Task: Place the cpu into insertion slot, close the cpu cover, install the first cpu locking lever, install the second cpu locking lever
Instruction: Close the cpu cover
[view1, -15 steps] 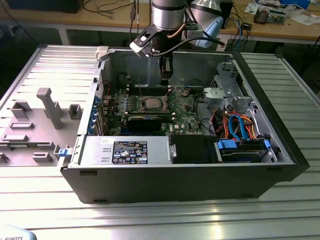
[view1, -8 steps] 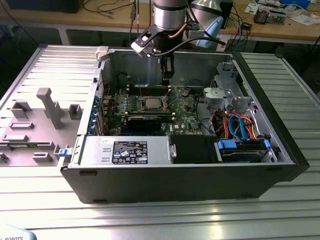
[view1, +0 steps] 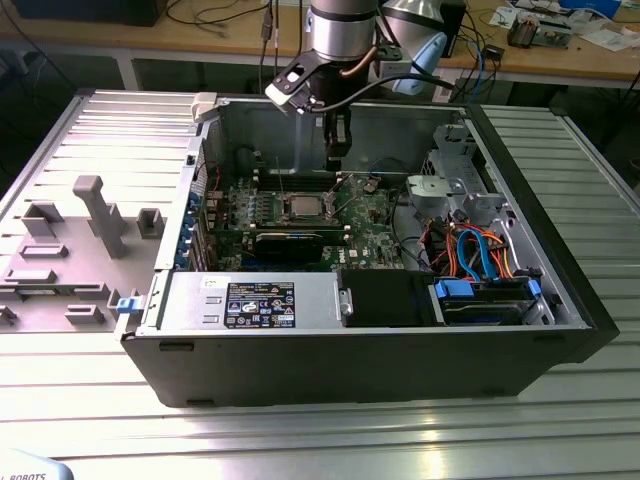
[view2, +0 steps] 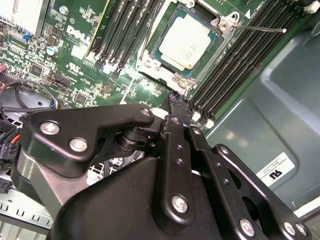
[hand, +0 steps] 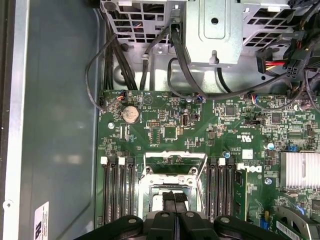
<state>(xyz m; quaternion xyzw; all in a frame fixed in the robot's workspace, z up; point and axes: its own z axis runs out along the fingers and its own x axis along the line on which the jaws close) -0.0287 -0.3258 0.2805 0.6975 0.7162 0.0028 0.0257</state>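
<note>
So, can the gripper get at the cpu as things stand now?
Probably yes: the gripper hangs close by the cpu, which lies bare-topped in the insertion slot; I see nothing between them.

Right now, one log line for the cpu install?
cpu: seated in insertion slot | gripper: shut, beside slot | locking lever: swung out

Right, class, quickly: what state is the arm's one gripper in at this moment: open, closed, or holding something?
Gripper: closed, its black fingers together, nothing held, poised over the green circuit board.
</note>
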